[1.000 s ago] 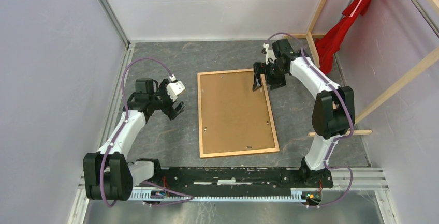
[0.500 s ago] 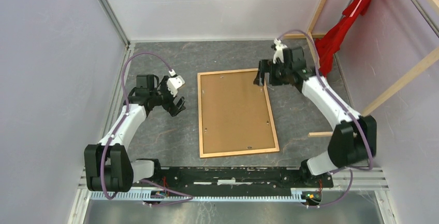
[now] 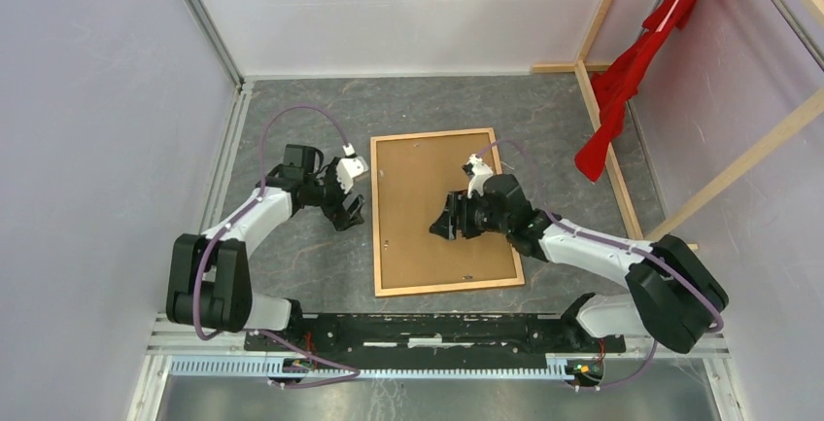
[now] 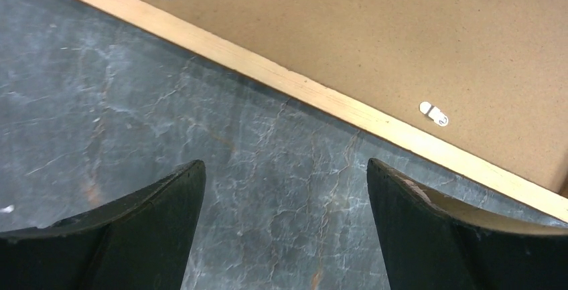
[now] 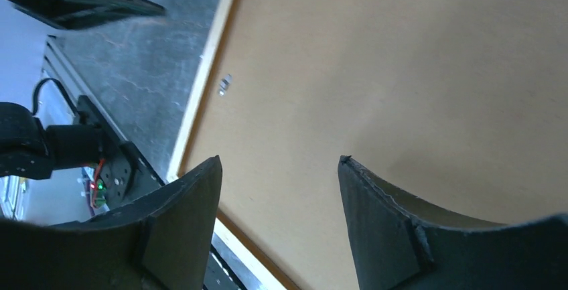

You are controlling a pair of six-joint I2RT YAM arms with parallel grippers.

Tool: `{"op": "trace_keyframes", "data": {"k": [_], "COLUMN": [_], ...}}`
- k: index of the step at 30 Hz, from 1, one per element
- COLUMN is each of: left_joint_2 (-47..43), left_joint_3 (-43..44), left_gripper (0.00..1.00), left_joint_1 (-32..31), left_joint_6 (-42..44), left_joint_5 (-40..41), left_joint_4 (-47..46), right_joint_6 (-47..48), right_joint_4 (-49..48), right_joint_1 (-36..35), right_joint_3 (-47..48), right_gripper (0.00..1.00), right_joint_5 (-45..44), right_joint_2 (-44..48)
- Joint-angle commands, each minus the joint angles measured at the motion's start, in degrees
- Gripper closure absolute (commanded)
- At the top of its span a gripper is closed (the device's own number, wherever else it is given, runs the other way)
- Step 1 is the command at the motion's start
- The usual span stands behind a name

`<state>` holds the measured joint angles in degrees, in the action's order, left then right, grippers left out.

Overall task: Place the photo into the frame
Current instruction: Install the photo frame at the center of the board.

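frame: the frame (image 3: 376, 217) lay face down on the grey table (image 3: 291, 265), mid-table, brown backing board (image 3: 432, 197) seated in it, small metal clips (image 4: 434, 112) along the inner edge.
photo: not visible in any view; couldn't tell if it sat under the board.
step: judged as closing up or securing the back; print side hidden, so progress unclear.
next move: probably needs fingertips lowered onto a clip or the board edge, with a light press.
right gripper: right gripper (image 3: 444, 223) hovered over the board's middle, jaws apart, holding nothing.
left gripper: left gripper (image 3: 350, 211) sat just beside the frame's left rail over bare table, fingers (image 4: 144, 226) spread, empty.
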<state>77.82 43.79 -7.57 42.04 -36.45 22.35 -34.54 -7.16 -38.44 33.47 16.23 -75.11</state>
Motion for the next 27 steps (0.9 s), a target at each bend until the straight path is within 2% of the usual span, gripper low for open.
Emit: {"op": "trace_keyframes", "data": {"k": [1, 6, 15, 24, 27], "left_joint_2": [3.4, 7.0, 9.3, 10.0, 8.8], "left_joint_3": [0.6, 1.7, 1.4, 2.3, 2.8], "left_gripper": [0.05, 0.09, 0.18, 0.19, 0.15], "left_joint_1": [-2.1, -3.1, -3.5, -3.6, -3.6], "left_joint_6": [0.3, 0.2, 0.6, 0.2, 1.6], "left_joint_5": [0.2, 1.3, 2.2, 1.4, -0.6], "left_joint_4": [-3.0, -4.5, -5.0, -4.9, -3.2], "right_joint_6": [-6.2, -6.0, -5.3, -6.5, -6.4], "right_joint_4": [-14.9, -16.3, -17.5, -20.2, -20.8], "right_joint_1": [-5.3, -12.1, -15.8, -16.5, -16.7], "right_joint_3": [-0.2, 4.2, 8.5, 10.1, 10.2], "right_gripper": [0.30, 0.31, 0.31, 0.33, 0.33], "right_joint_5": [-4.6, -7.3, -8.1, -6.2, -5.6], "right_joint_2": [-2.9, -10.7, -17.3, -22.2, -23.0]}}
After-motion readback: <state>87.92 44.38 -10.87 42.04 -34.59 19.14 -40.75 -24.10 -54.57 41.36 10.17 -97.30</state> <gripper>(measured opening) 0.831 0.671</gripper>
